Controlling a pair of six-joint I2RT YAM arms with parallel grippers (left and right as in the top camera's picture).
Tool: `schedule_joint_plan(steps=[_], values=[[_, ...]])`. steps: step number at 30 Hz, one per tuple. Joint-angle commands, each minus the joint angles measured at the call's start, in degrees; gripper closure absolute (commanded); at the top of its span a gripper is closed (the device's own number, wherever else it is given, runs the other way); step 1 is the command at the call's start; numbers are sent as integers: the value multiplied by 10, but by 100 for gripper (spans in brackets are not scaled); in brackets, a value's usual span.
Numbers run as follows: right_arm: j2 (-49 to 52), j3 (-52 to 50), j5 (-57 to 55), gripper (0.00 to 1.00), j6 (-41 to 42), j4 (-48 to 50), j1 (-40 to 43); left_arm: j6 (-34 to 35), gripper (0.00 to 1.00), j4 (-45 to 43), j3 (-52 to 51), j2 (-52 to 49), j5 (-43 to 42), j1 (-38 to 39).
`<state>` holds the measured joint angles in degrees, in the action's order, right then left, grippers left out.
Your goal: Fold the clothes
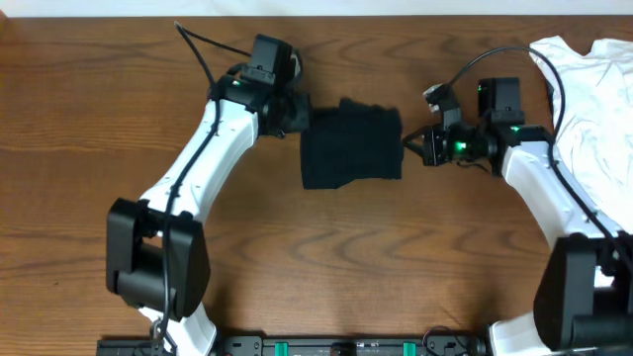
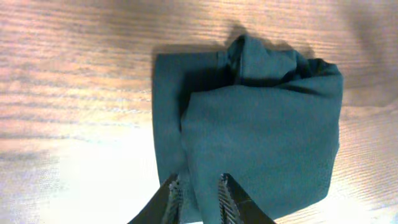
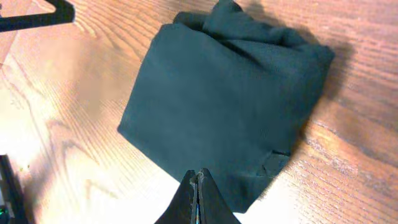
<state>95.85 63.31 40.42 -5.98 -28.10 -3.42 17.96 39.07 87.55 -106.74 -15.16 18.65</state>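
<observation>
Black shirt (image 1: 351, 143) sits in the middle of the table (image 1: 89, 148) as a compact bundle, so the folding looks basically done. Left gripper (image 2: 199, 196) is narrowly parted over its edge, and right gripper (image 3: 198, 186) is pinched shut and empty. Next up, I'd guess: move the left gripper in over the shirt.

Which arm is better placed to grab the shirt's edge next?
Likely left: the left gripper hovers slightly open well above the edge of the shirt. The right gripper is shut at its side and must open first.

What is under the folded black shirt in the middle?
Around the folded black collared shirt only the brown wooden table shows, so it lies on that. Anything beneath its layers is covered.
</observation>
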Motion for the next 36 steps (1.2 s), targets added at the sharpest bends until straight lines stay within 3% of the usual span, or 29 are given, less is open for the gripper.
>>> schedule_joint_plan(steps=[1,11,18,25,30,34,36], values=[[16,-1,-41,99,8,-6,-15,-1,76,15,-2,-12,16,1],[167,-3,-61,99,8,45,-47,-2,76,10,-19,-66,-83,1],[220,-3,-21,99,8,67,-48,-4,75,10,-11,-59,-91,3],[139,3,21,98,17,65,-47,-4,51,10,0,-2,-82,24],[29,3,15,88,50,66,-22,-3,48,28,0,8,-82,50],[-40,3,-84,76,110,65,28,-3,49,36,-4,-3,-82,87],[-59,3,-142,55,111,60,53,-3,49,20,-5,-9,-82,105]])
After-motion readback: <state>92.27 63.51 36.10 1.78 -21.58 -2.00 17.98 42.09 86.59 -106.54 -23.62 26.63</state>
